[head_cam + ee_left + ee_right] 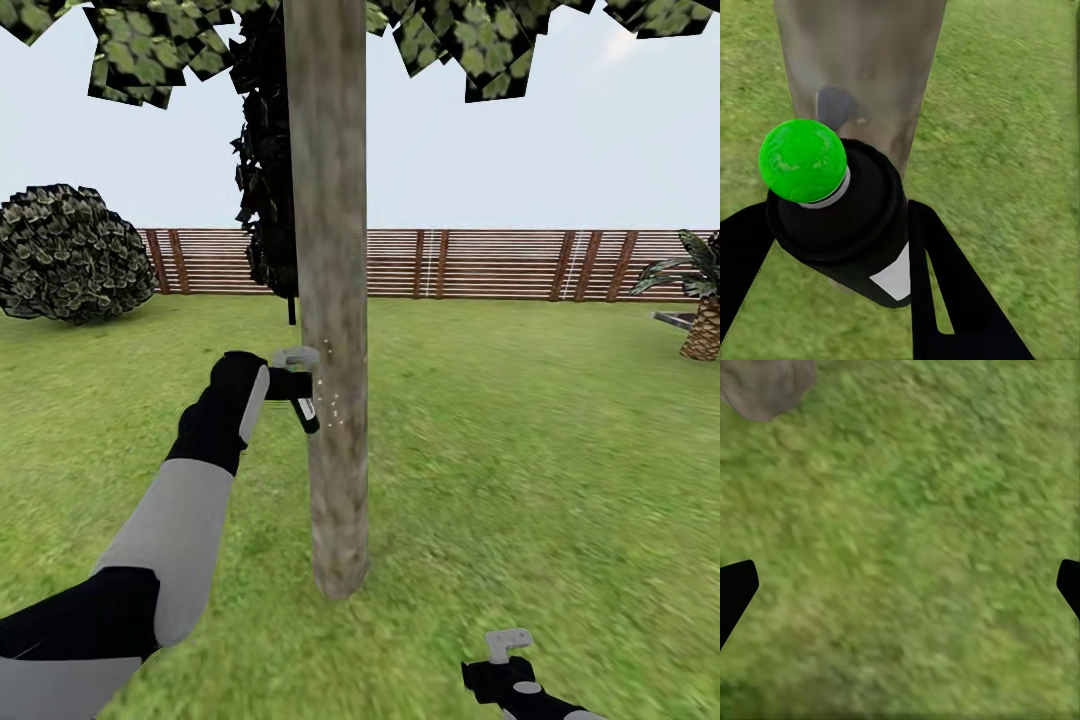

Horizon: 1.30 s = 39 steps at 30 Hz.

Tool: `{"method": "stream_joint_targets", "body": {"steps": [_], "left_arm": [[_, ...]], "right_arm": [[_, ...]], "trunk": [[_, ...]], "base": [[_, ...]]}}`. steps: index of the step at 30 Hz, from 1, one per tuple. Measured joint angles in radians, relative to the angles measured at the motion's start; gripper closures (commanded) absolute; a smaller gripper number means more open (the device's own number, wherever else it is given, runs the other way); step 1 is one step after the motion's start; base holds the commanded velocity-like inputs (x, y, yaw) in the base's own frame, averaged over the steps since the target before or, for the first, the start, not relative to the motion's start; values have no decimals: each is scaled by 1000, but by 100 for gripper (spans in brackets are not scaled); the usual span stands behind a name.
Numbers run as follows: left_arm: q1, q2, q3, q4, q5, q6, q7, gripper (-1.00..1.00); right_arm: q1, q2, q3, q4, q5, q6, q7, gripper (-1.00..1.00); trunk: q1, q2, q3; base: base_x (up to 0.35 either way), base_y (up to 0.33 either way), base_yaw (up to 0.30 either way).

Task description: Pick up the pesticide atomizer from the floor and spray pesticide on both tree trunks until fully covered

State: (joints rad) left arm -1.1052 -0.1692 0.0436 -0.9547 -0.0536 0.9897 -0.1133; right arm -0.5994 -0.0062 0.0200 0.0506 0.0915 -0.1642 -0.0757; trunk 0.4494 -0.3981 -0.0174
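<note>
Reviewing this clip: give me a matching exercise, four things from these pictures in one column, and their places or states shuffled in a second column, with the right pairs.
Things:
1. pesticide atomizer
2. right hand
3. tree trunk
4. wooden fence

Places or states:
A. open, over bare grass
B. along the far edge of the lawn
C. gripped in the left hand, close against the bark
D. upright, with a few white specks at spray height

Pairs: 1-C, 2-A, 3-D, 4-B

The left arm (170,540) has a smooth light grey forearm shell between black segments; its matte black wrist (225,405) carries a pale grey strip.
</note>
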Motion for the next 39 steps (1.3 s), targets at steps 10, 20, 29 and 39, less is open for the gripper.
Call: {"method": "stream_joint_targets", "body": {"steps": [10, 20, 29, 39], "left_arm": [[-92, 0, 0, -2, 0, 3, 0, 100], [-221, -1, 0, 0, 0, 6, 0, 100], [-232, -1, 0, -17, 1, 7, 0, 100], [-574, -1, 2, 298, 1, 3, -1, 100]], "right_arm": [[0, 0, 0, 0, 0, 0, 0, -100], [0, 1, 0, 0, 0, 0, 0, -100], [0, 2, 0, 0, 0, 0, 0, -100], [0, 3, 1, 0, 0, 0, 0, -100]], "trunk": [[0, 0, 0], [0, 0, 0], [0, 0, 0], [0, -1, 0]], "base": [[0, 0, 0], [-1, 1, 0], [-137, 21, 0], [-5, 0, 0]]}}
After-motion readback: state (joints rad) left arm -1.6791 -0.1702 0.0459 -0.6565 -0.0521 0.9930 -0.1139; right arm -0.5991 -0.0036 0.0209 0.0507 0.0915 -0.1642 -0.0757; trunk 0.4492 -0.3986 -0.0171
